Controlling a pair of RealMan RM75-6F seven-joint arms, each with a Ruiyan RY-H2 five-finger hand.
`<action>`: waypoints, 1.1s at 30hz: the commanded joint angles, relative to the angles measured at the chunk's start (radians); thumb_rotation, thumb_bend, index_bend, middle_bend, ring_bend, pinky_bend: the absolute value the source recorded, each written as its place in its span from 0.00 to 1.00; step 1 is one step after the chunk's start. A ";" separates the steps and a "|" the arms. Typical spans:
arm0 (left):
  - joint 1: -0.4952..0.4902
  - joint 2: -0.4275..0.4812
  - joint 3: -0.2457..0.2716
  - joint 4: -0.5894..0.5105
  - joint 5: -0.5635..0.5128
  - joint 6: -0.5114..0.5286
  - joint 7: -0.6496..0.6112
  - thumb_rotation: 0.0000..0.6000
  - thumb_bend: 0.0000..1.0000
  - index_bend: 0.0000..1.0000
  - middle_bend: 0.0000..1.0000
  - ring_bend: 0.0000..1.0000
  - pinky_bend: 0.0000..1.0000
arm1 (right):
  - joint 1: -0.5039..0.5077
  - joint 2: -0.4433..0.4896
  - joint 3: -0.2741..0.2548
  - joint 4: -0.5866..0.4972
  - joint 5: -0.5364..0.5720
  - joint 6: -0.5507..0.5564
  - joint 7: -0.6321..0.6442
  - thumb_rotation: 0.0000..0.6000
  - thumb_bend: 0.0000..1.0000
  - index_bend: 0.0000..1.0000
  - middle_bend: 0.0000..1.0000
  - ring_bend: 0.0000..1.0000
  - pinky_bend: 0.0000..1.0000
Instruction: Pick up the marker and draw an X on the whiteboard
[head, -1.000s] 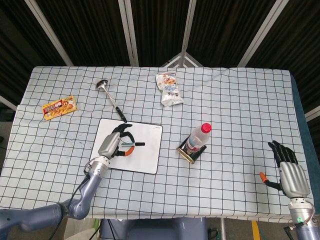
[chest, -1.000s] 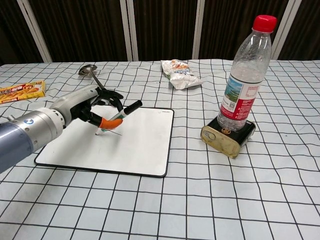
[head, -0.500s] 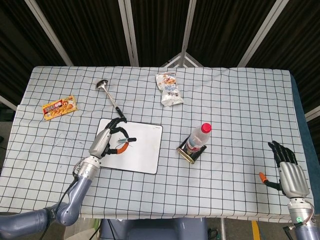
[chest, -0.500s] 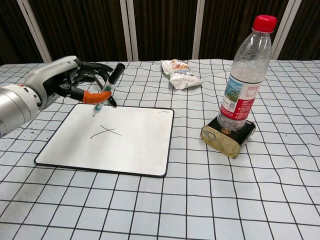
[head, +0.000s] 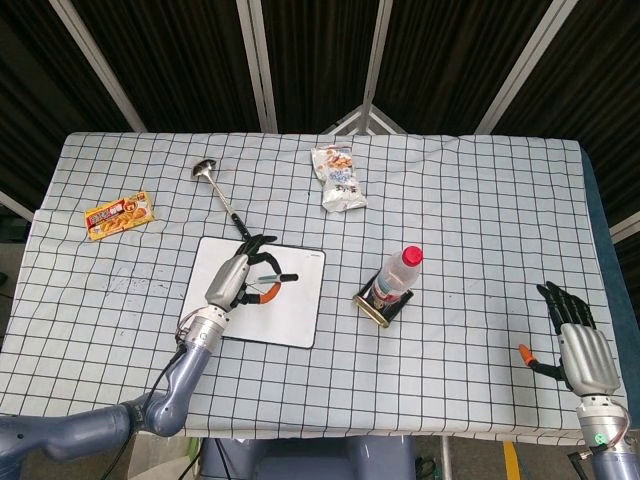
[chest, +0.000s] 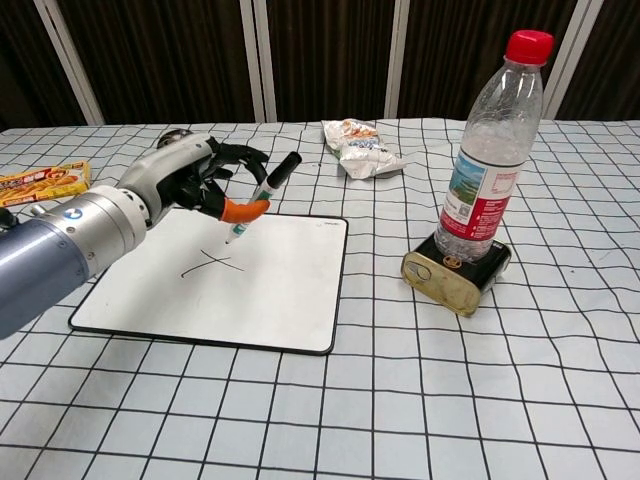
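My left hand (head: 234, 281) (chest: 190, 180) holds the marker (chest: 262, 196) (head: 270, 279) between an orange-tipped thumb and the fingers, black cap end pointing up and right, tip down. The tip hangs just above the whiteboard (chest: 290, 290) (head: 300, 310). A thin black X (chest: 212, 264) is drawn on the board's left half, below and left of the tip. In the head view the hand hides the X. My right hand (head: 577, 342) rests at the table's near right corner, fingers spread, holding nothing.
A water bottle (chest: 490, 150) (head: 398, 275) stands on a flat tin (chest: 458, 270) right of the board. A metal ladle (head: 221, 194) lies beyond the board, a snack bag (head: 337, 178) at the back, and an orange packet (head: 119, 215) at the far left.
The left hand lifted the marker off the board after the X appeared, swung left and back, then moved right again; it hovers over the board's upper middle. The right hand stayed still.
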 joint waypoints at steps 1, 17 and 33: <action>-0.010 -0.023 0.000 0.034 -0.005 -0.007 0.000 1.00 0.56 0.69 0.11 0.00 0.00 | 0.001 0.000 0.000 0.000 -0.001 -0.002 0.002 1.00 0.31 0.00 0.00 0.00 0.00; -0.018 -0.065 0.000 0.085 0.008 -0.022 -0.043 1.00 0.56 0.69 0.11 0.00 0.00 | 0.001 0.002 0.000 -0.002 0.001 -0.003 0.004 1.00 0.31 0.00 0.00 0.00 0.00; -0.021 -0.084 0.007 0.114 0.014 -0.034 -0.046 1.00 0.56 0.69 0.11 0.00 0.00 | 0.002 0.003 0.000 -0.002 0.001 -0.004 0.007 1.00 0.31 0.00 0.00 0.00 0.00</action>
